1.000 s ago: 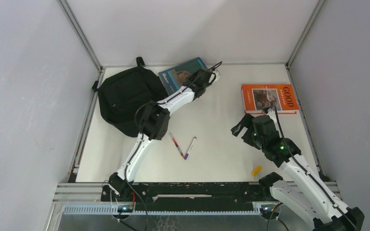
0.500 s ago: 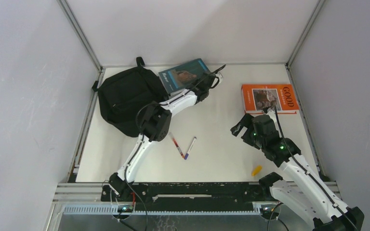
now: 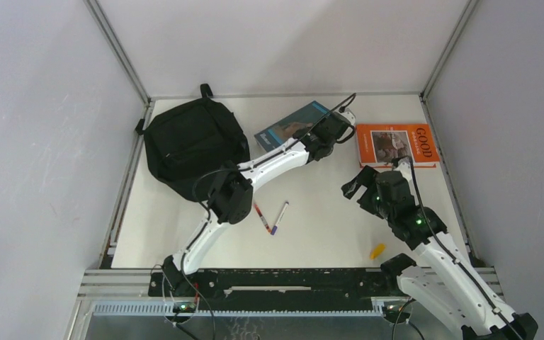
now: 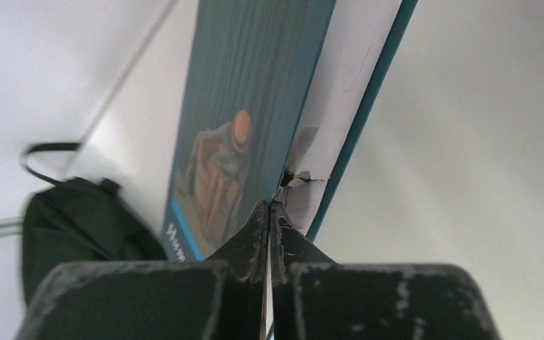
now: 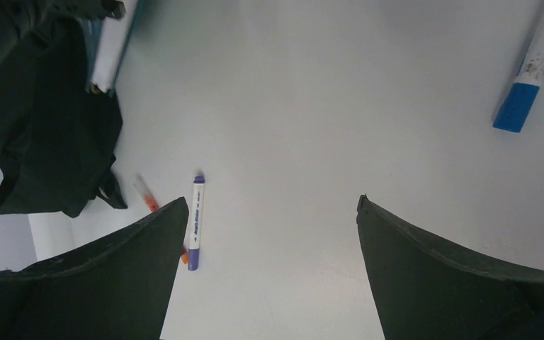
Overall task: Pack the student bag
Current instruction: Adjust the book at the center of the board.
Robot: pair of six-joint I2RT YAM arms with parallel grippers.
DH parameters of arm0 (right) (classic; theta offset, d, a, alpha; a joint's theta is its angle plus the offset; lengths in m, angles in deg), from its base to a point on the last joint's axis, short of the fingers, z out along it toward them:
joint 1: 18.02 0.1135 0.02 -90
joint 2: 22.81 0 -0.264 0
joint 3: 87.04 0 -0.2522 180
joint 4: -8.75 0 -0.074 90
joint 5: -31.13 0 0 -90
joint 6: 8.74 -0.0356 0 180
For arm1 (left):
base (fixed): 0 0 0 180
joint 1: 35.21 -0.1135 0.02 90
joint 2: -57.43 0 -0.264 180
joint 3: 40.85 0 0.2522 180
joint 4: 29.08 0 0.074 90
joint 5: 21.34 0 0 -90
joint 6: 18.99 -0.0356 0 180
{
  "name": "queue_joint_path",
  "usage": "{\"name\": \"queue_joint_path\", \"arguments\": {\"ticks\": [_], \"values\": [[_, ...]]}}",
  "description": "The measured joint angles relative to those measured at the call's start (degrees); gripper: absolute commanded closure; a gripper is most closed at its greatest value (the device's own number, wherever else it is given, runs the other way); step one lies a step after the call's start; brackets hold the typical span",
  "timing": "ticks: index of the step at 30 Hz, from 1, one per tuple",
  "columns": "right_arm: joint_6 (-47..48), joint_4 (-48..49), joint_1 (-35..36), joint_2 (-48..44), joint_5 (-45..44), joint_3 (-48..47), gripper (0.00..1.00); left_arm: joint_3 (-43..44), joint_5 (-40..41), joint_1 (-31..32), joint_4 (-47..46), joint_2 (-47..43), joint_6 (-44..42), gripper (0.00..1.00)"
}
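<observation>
From above, the left gripper [image 3: 334, 122], newly clamped on the teal book [image 3: 287, 129], is dragging it rightward, away from the student bag [image 3: 188, 145], so nothing is getting packed yet. The bag is lying at the tabletop's [image 3: 312, 234] far-left corner, its long axis running far-to-near and its top pointing at the far edge. At the left wrist, the jaws are pinching the book's cover. At the right wrist, the right gripper [image 5: 269, 204] is gaping wide and holding nothing.

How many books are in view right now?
2. The teal book is far centre, its cover pinched in the left gripper; the orange book lies at the far right. The student bag could hide more.
</observation>
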Motion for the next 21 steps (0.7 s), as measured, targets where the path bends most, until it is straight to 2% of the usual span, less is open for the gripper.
{"name": "queue_joint_path", "arguments": {"ticks": [4, 5, 7, 8, 10, 15, 21], "values": [[-0.24, 0.02, -0.37, -2.51, -1.05, 0.50, 0.02, 0.76, -4.52, 1.40, 6.23, -1.31, 11.34, 1.00], [-0.39, 0.02, -0.46, -3.43, -1.31, 0.83, 0.02, 0.76, -6.51, 1.40, 7.34, -1.57, 14.34, 0.92], [-0.72, 0.00, -0.52, -5.25, -1.70, 1.53, 0.03, 0.76, -10.62, 1.31, 8.90, -2.05, 19.89, 0.48], [-1.05, -0.02, -0.57, -6.32, -1.90, 1.95, 0.02, 0.79, -13.22, 1.27, 9.40, -2.23, 22.49, 0.36], [-1.62, -0.28, -0.63, -7.82, -2.23, 2.49, 0.02, 1.01, -18.51, 1.16, 10.10, -2.51, 27.12, 0.22], [-2.67, -1.81, -0.74, -9.81, -2.80, 2.95, 0.02, 0.98, -27.89, 0.66, 10.82, -4.87, 33.00, 0.10], [-2.71, -2.56, -0.98, -9.73, -2.97, 3.19, 0.02, -1.03, -30.67, -1.92, 10.40, -12.13, 34.71, 0.08]]}}
